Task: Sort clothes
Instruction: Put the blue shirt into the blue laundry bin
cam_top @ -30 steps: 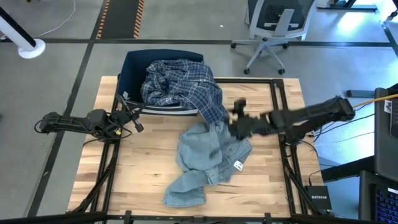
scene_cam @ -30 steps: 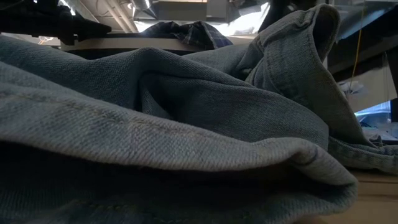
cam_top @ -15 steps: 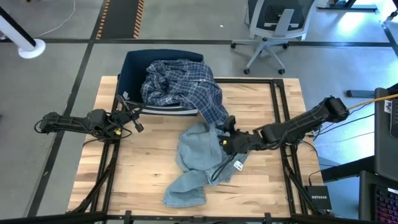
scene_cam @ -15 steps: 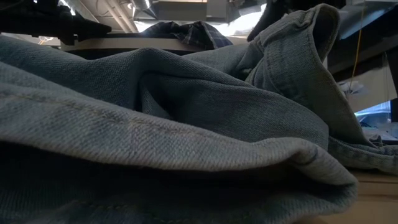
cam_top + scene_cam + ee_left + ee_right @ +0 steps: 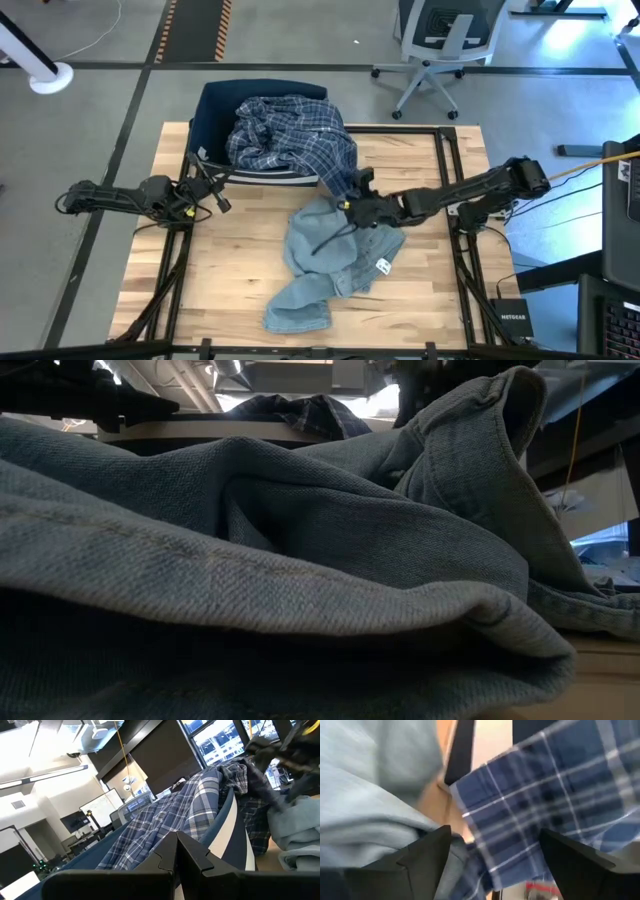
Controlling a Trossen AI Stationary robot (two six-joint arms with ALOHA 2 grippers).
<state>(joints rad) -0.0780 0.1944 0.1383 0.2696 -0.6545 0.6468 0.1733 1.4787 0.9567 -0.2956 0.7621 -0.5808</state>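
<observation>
Light-blue jeans (image 5: pixel 335 255) lie crumpled on the wooden table's middle and fill the low view (image 5: pixel 300 560). A blue plaid shirt (image 5: pixel 290 135) is heaped in the dark navy bin (image 5: pixel 215 110) at the far edge. One end of the shirt (image 5: pixel 345 175) hangs over the bin's rim down to the jeans. My right gripper (image 5: pixel 352 206) is open and hovers where that end meets the jeans. In its wrist view (image 5: pixel 495 865) plaid cloth (image 5: pixel 545 795) and denim (image 5: pixel 365 795) show between the fingers. My left gripper (image 5: pixel 222 203) waits shut at the table's left (image 5: pixel 176 855).
Black frame rails (image 5: pixel 450 170) run along the table's sides and far edge. Bare wood (image 5: pixel 225 270) lies to the jeans' left and more (image 5: pixel 430 280) to their right. An office chair (image 5: pixel 440 45) stands on the floor beyond the far edge.
My right gripper has come down and gone toward the table's left, from above the jeans' right side to the spot where the plaid shirt's hanging end meets the jeans. The clothes lie as before.
</observation>
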